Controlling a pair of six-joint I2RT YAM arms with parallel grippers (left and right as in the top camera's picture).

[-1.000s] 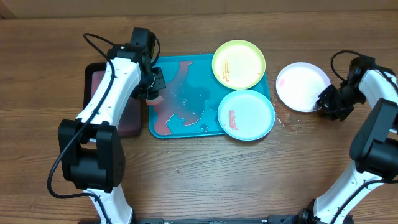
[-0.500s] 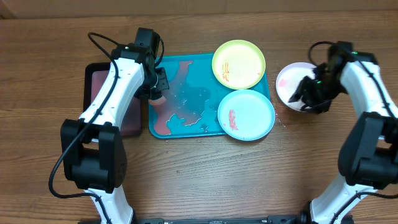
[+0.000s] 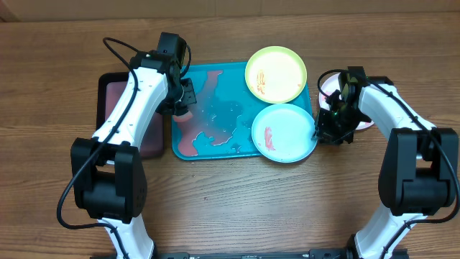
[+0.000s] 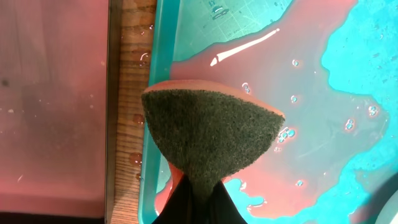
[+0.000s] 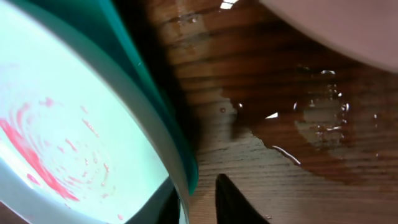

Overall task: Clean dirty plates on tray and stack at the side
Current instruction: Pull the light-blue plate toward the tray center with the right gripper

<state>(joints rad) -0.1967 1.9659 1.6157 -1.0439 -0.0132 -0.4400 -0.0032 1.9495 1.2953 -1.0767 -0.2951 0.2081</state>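
Note:
The turquoise tray (image 3: 215,90) (image 4: 163,37) is wet with reddish water. On its right side lie a yellow-green plate (image 3: 276,73) and an aqua plate (image 3: 284,133) (image 5: 68,118), both with red smears. A white plate (image 3: 332,92) (image 5: 342,28) lies on the table to the right, partly hidden by my right arm. My left gripper (image 3: 180,109) (image 4: 199,190) is shut on a dark green sponge (image 4: 211,127) over the tray's left rim. My right gripper (image 3: 327,134) (image 5: 194,208) stands narrowly open astride the aqua plate's right rim, its outer finger clear of the rim.
A black tray with a pinkish inside (image 3: 118,97) (image 4: 53,93) sits just left of the turquoise tray. A puddle (image 5: 305,134) wets the wood between the white plate and the tray.
My right arm swung left from the white plate's far edge to the aqua plate's right rim, and its jaws narrowed. The left arm and sponge barely moved.

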